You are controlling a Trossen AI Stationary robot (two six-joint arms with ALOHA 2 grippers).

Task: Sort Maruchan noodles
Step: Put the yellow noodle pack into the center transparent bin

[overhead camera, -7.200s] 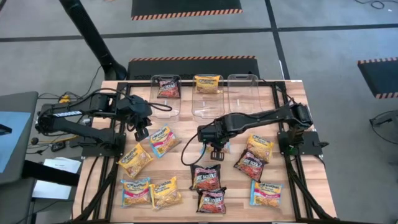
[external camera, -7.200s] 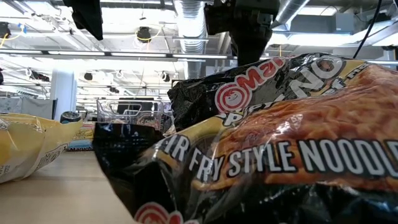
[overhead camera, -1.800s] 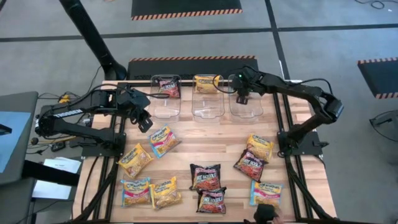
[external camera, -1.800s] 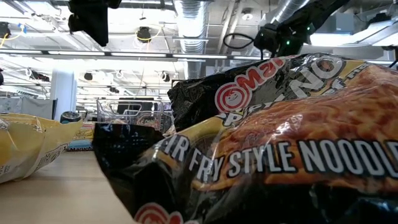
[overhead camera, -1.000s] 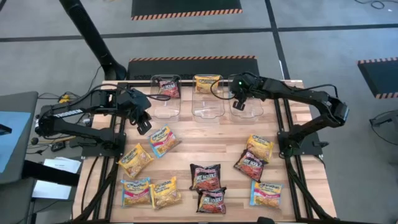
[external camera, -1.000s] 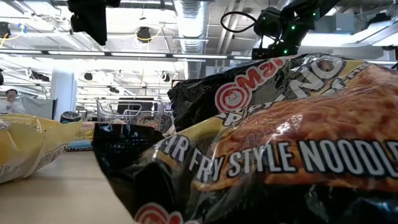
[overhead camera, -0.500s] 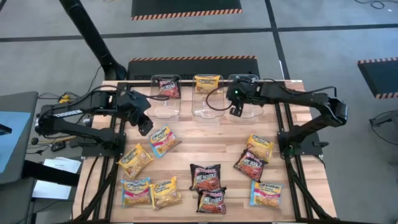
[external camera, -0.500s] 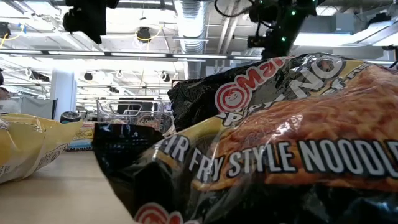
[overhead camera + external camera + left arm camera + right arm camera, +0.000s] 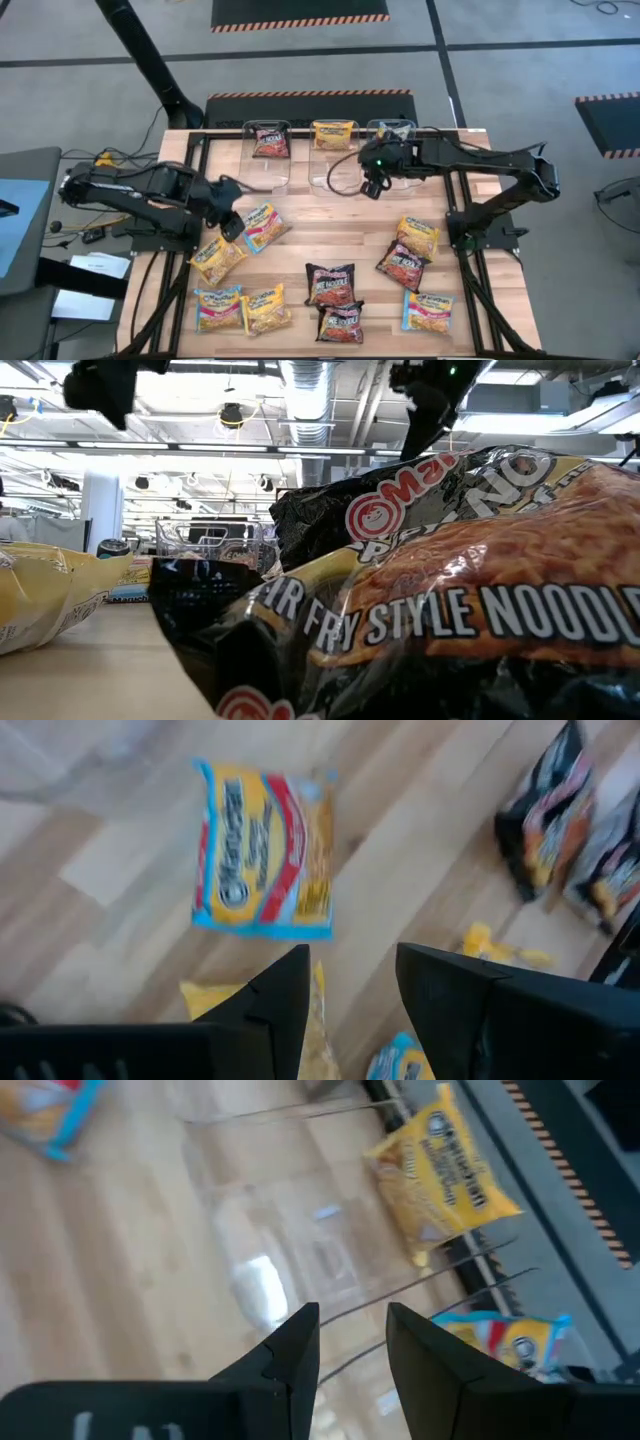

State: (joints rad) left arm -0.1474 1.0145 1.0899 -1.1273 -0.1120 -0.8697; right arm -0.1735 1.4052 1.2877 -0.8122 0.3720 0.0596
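Maruchan noodle packets lie flat on the wooden table: a blue-yellow one with pink, yellow ones, dark red-black ones. Three clear tubs stand at the far edge. The left tub holds a dark packet, the middle tub a yellow one, the right tub a blue-yellow one. My left gripper hangs open just left of the blue-yellow packet. My right gripper is open and empty above the tubs' near ends.
More packets lie toward the near edge: blue-pink, yellow, dark, dark, yellow, blue. A dark packet fills the low view. Black frame rails run along both table sides. Bare wood lies between tubs and packets.
My left gripper has moved toward the near edge and down, ending beside the blue-yellow packet, and has rolled. My right gripper has moved from over the middle of the table toward the far edge, rising as it went. A blue-yellow packet has moved from the table into the right tub.
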